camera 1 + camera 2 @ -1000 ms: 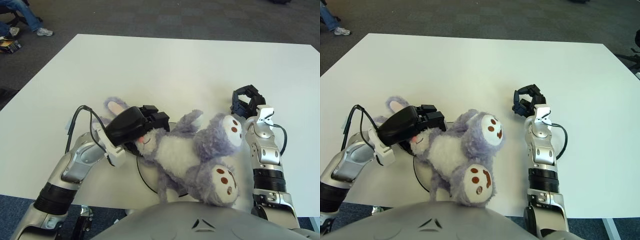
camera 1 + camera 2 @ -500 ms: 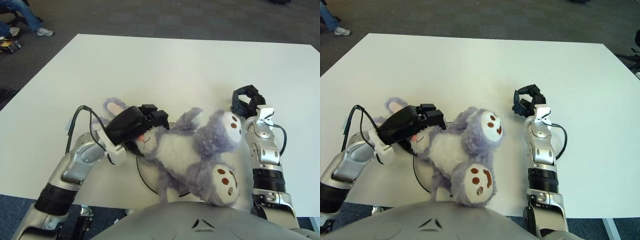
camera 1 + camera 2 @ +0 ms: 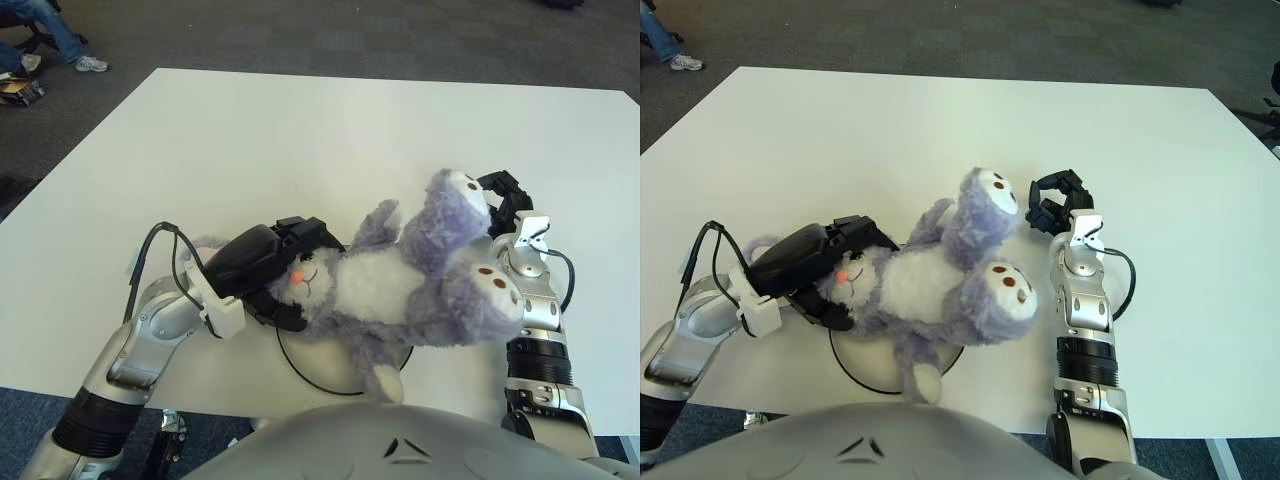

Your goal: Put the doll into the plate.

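The fluffy lilac-and-white plush bunny doll [image 3: 390,290] lies on its back across the round white plate with a thin dark rim [image 3: 315,372], head toward the robot's left, feet w/ brown paw marks swung out to the right, well past the rim. So it's over the plate but not settled in it: torso covers the plate's middle, legs overhang the white table [image 3: 300,140] on the right. Left hand [image 3: 262,268] is opening around the doll's head, black fingers [image 3: 300,232] curled over the top & around the face, just left of the plate's centre. Right hand [image 3: 1058,203] shows just beyond the doll's feet, on the far-right side of the plate, fingers curled in, holding nothing. To finish well, I'd judge: lower the body until the bulk sits on the plate, pull the legs in toward the plate centre before letting go fully, and keep opening slowly so the plush doesn't spring or roll off the rim. The soft toy will flop; weight is leg-heavy on the right, so a tip-off that way is the likely risk. Views differ: in the right eye view the right hand stands fully clear of the feet w/ a gap of table between; in the left eye view the upper foot overlaps it & hides some of the fingers. The near rim of the plate shows in both.
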Robot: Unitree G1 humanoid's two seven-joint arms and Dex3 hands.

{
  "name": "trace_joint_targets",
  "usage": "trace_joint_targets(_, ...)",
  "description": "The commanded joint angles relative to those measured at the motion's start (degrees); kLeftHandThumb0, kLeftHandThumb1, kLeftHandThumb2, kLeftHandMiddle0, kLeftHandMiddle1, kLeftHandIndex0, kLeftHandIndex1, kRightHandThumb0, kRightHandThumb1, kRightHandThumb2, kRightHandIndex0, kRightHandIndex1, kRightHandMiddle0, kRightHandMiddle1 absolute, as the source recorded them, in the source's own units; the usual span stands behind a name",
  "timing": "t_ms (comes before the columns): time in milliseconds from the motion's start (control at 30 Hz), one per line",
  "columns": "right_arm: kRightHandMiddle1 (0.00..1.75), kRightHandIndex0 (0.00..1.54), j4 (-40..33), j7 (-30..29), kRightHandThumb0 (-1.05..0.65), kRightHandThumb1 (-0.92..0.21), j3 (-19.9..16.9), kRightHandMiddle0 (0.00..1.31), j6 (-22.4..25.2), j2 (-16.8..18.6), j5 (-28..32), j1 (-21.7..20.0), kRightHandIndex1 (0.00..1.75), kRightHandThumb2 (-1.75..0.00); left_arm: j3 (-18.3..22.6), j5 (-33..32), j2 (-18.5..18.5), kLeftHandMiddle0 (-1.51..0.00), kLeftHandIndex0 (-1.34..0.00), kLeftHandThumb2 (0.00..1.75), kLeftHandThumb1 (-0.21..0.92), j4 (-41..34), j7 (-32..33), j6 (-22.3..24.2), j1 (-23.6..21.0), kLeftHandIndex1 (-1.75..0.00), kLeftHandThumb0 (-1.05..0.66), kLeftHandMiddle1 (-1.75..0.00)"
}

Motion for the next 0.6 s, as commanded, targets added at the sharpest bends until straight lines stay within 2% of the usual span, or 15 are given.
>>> trace_joint_targets(0, 1.75, 1.04, 2.3, 0.2, -0.41, -0.54, 0.4, 0.43, 2.4, 0.6, 0.0, 1.5, 1.75, -1.03, 0.6, -1.9, 1.1, -0.25, 0.0, 0.82, 0.92, -0.9, -1.4, -0.4, -0.2, -0.86, -0.87, -0.64)
trace_joint_targets(200, 1.75, 1.04, 2.4, 0.1, -0.42, -0.54, 0.3, 0.44, 2.3, 0.6, 0.0, 1.4, 1.75, -1.03, -0.4, -7.4, 3.0, -0.2, 0.0, 0.93, 0.92, 0.7, -5.1, -3.5, -2.1, -0.71, -0.94, -0.51)
trace_joint_targets(300, 1.75, 1.04, 2.5, 0.1, -0.42, -0.54, 0.4, 0.44, 2.3, 0.6, 0.0, 1.3, 1.75, -1.04, -0.8, -9.9, 3.6, -0.16, 0.0, 1.0, 0.92, 1.9, -6.9, -5.3, -3.1, -0.59, -0.99, -0.42)
trace_joint_targets(400, 1.75, 1.05, 2.6, 0.1, -0.42, -0.54, 0.4, 0.44, 2.2, 0.6, -0.1, 1.3, 1.75, -1.04, -1.2, -12.8, 3.3, -0.13, 0.0, 1.07, 0.92, 4.1, -8.0, -8.7, -4.1, -0.44, -1.03, -0.36)
trace_joint_targets(567, 1.75, 1.05, 2.6, 0.1, -0.42, -0.54, 0.4, 0.44, 2.2, 0.6, -0.1, 1.3, 1.75, -1.04, -1.7, -15.3, 2.5, -0.13, 0.0, 1.13, 0.92, 8.0, -8.8, -14.7, -5.7, -0.4, -1.05, -0.31)
